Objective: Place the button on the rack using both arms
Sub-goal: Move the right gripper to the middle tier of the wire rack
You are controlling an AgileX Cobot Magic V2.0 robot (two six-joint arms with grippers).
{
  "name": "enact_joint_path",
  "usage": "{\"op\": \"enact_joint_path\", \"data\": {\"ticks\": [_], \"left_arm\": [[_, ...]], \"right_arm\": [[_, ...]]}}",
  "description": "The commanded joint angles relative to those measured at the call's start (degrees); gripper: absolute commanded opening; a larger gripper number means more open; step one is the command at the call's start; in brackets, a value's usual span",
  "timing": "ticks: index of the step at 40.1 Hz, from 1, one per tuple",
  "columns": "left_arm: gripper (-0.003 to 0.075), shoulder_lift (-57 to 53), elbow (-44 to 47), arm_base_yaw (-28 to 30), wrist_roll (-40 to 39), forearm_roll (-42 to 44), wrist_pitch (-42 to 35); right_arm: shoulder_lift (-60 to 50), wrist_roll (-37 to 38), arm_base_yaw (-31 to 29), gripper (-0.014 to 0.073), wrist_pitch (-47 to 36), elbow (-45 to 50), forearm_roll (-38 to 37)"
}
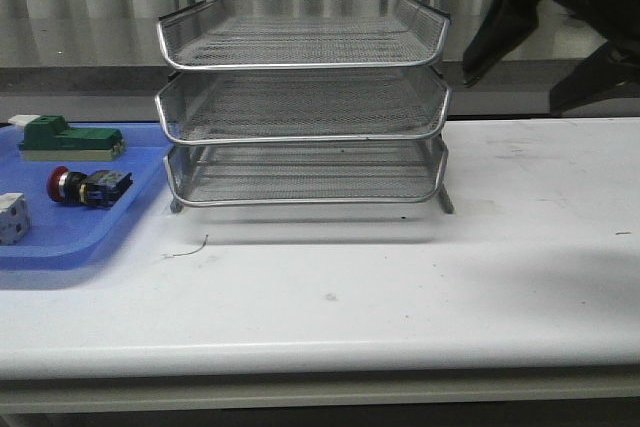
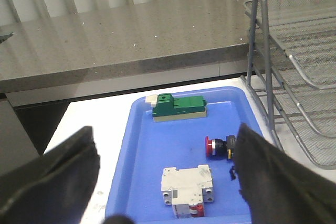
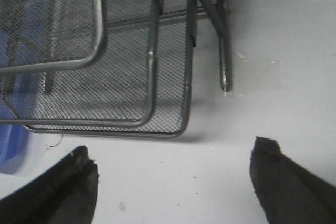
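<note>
The button (image 1: 88, 185) lies on its side in the blue tray (image 1: 90, 237), red cap to the left. The left wrist view shows it (image 2: 220, 145) just inside the right finger of my left gripper (image 2: 165, 129), which is open, empty and above the tray. The left gripper does not show in the front view. The silver three-tier wire rack (image 1: 300, 97) stands at the table's middle back. My right gripper (image 1: 515, 87) hangs high to the rack's right, open and empty. In the right wrist view it (image 3: 171, 150) is over bare table beside the rack's corner (image 3: 131, 77).
The tray also holds a green block (image 2: 178, 107) behind the button and a white breaker cube (image 2: 187, 190) in front of it. The rack's posts (image 2: 262, 51) stand just right of the tray. The white table (image 1: 400, 277) stretches in front of the rack. A grey counter runs behind.
</note>
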Motion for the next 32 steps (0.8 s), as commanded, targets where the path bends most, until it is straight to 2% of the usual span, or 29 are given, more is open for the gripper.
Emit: {"op": "enact_joint_path", "data": {"ticks": [1,7,11,14,32], "left_arm": [[0.0503,0.69,-1.91,0.11,-0.22,0.03,-4.31],[0.0503,0.69,-1.91,0.11,-0.22,0.03,-4.31],[0.0503,0.69,-1.91,0.11,-0.22,0.03,-4.31],[0.0502,0.69,-1.91,0.11,-0.22,0.03,-4.31],[0.0502,0.69,-1.91,0.11,-0.22,0.03,-4.41]], "right_arm": [[1.07,-5.52,-0.08,0.0604,0.46,-3.95,7.38],[4.49,-9.48,-0.08,0.0479,1.33,-6.3,13.69],[6.05,-9.87,-0.08,0.0383,1.21,-7.37,15.41],[7.63,-9.87,-0.08,0.0344,1.38,-8.37,16.22],[15.05,-9.87,-0.08,0.0326,1.88,-13.83,20.6]]}}
